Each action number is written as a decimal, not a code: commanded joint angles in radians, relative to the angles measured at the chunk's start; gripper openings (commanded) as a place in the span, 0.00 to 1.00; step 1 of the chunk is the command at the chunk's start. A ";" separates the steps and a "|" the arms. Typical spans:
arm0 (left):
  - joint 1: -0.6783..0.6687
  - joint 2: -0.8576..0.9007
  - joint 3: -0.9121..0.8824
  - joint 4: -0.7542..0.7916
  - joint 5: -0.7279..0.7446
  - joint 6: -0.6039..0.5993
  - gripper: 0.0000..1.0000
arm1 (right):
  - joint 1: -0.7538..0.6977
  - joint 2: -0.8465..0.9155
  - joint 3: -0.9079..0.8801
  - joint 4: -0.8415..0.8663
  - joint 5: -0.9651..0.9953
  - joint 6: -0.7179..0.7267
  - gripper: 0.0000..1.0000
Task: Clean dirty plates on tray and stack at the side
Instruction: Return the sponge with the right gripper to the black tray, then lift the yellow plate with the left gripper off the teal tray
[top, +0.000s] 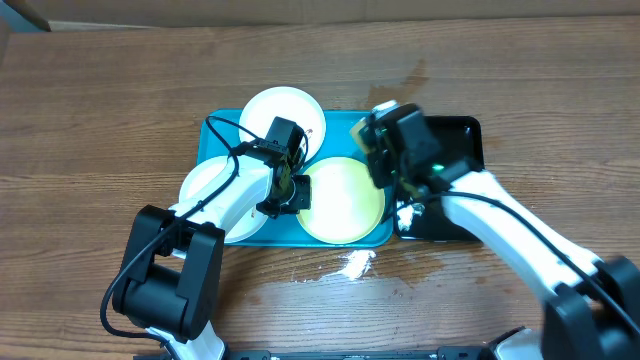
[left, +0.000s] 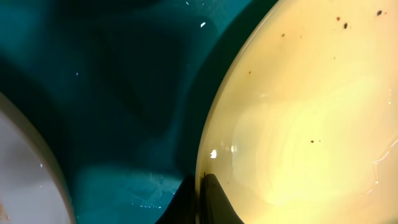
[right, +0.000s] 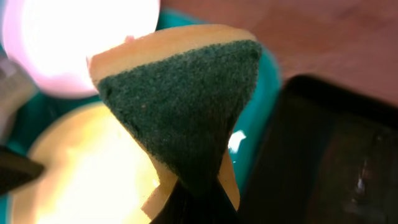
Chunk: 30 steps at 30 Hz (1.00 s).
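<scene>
The turquoise tray (top: 222, 140) holds three plates: a white plate (top: 283, 112) at the back, a white plate (top: 203, 187) at the left, and the lime-rimmed plate (top: 345, 200) at the right. My left gripper (top: 292, 192) is shut on the lime-rimmed plate's left rim; in the left wrist view the fingers (left: 202, 190) pinch that rim, with small dark specks on the plate (left: 298, 124). My right gripper (top: 383, 150) is shut on a yellow-and-green sponge (right: 186, 99) and holds it above the plate's far right edge (right: 81, 168).
A glossy black tray (top: 458, 140) lies right of the turquoise one, under my right arm. A white blob (top: 352, 264) and wet marks sit on the wooden table in front of the tray.
</scene>
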 joint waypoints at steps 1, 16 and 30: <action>-0.007 -0.006 -0.005 -0.034 -0.021 0.024 0.04 | -0.086 -0.080 0.016 -0.022 0.017 0.091 0.04; 0.021 -0.006 0.166 -0.209 0.077 0.032 0.04 | -0.411 -0.071 0.014 -0.323 -0.095 0.166 0.20; 0.119 -0.006 0.221 -0.235 0.188 0.097 0.04 | -0.411 -0.070 0.014 -0.323 -0.095 0.166 0.82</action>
